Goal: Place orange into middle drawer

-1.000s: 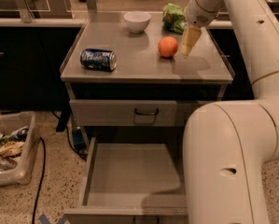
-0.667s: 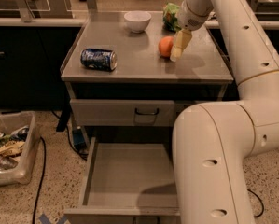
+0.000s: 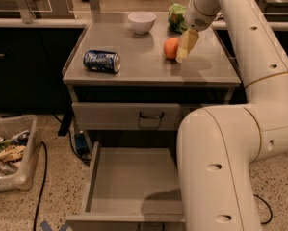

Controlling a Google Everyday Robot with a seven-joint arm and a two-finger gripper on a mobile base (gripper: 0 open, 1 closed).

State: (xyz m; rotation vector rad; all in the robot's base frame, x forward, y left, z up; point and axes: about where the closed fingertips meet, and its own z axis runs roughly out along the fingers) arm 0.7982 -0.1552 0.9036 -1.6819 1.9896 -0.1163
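Note:
The orange (image 3: 171,47) sits on the grey countertop (image 3: 134,64), right of centre. My gripper (image 3: 184,48) hangs from the arm at the upper right, low over the counter and overlapping the orange's right side in view, not touching it. One pale finger (image 3: 187,43) shows beside the fruit; the other is hidden. The middle drawer (image 3: 131,184) is pulled out below the counter, its flat grey floor bare, partly covered by my arm at the right.
A blue soda can (image 3: 101,61) lies on its side at the counter's left. A white bowl (image 3: 141,21) and a green snack bag (image 3: 177,16) stand at the back. The closed top drawer front has a black handle (image 3: 150,115). A clear bin of items (image 3: 8,153) sits on the floor at left.
My gripper has moved left and down toward the orange, from a gap beside it to overlapping its side in view. The orange, can and bowl have not moved.

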